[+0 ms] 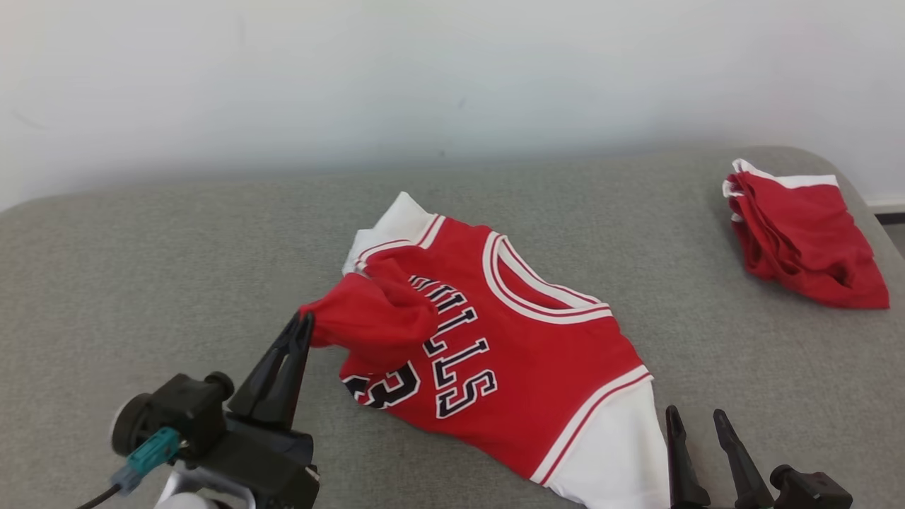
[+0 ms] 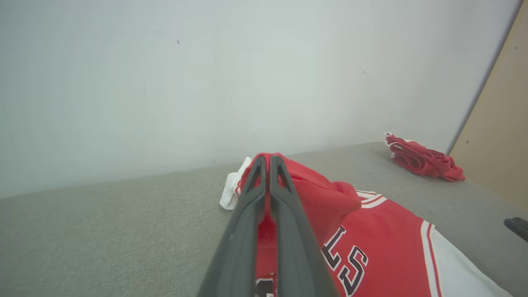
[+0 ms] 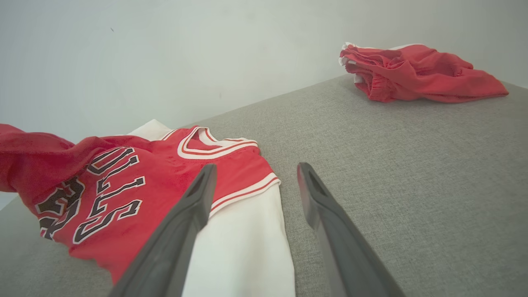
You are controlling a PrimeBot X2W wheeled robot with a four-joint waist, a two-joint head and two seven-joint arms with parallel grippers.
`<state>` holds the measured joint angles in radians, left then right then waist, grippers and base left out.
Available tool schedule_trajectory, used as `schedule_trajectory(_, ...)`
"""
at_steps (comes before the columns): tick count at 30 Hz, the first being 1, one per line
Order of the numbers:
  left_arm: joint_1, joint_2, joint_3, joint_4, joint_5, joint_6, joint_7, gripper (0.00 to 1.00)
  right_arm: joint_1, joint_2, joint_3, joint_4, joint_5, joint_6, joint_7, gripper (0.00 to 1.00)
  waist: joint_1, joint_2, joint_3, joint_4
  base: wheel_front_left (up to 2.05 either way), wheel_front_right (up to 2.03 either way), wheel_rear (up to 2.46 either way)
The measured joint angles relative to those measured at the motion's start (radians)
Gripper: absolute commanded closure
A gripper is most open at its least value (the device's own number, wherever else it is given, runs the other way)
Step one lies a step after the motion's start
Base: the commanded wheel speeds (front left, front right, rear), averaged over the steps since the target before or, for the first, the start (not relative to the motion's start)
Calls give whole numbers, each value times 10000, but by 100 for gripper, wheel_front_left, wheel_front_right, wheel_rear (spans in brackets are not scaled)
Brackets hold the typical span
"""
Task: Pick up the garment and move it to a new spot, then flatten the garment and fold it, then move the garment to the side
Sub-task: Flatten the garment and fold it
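The garment (image 1: 523,346) is a red jersey with white sleeves and black lettering, lying on the grey surface (image 1: 141,268) in the middle of the head view. My left gripper (image 1: 302,326) is shut on a bunched red fold at the jersey's left edge, lifted a little off the surface. In the left wrist view the gripper (image 2: 267,161) has red cloth of the garment (image 2: 326,198) pinched between its closed fingers. My right gripper (image 1: 696,417) stands open at the lower right, just beside the jersey's white sleeve. In the right wrist view that gripper (image 3: 255,171) holds nothing, with the garment (image 3: 165,173) to its left.
A second red garment (image 1: 802,237) with white trim lies crumpled at the far right of the surface, near its rounded edge; the same red garment (image 3: 412,72) shows in the right wrist view. A pale wall (image 1: 452,78) runs behind. Bare grey surface lies left of the jersey.
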<state>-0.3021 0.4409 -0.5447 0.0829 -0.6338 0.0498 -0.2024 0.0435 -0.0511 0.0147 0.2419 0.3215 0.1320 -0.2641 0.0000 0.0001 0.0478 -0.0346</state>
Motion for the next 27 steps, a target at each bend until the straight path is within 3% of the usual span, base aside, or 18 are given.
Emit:
schedule_trajectory(7,785,1101,326,-2982,251,1141,1264,100,48,6,-36,-10,102,-2,0,0,0,-1,-127,410,0,0,0)
schedule_trajectory(12,982,1595,579,-4328,336,1618,1827,100,-11,2,-79,-4,128,0,0,0,0,-1,25,509,0,0,0)
schedule_trajectory(17,702,1636,740,-4583,196,1546,2004,100,-187,2,-92,13,201,-2,0,0,0,0,209,443,0,0,0)
schedule_trajectory(23,-779,1649,571,-3536,297,731,2180,100,-480,2,-4,77,221,0,0,0,0,0,419,133,0,0,0)
schedule_trajectory(27,-1900,1733,598,-3164,512,412,2401,100,-601,0,-61,104,351,0,0,0,1,0,497,-198,0,0,0)
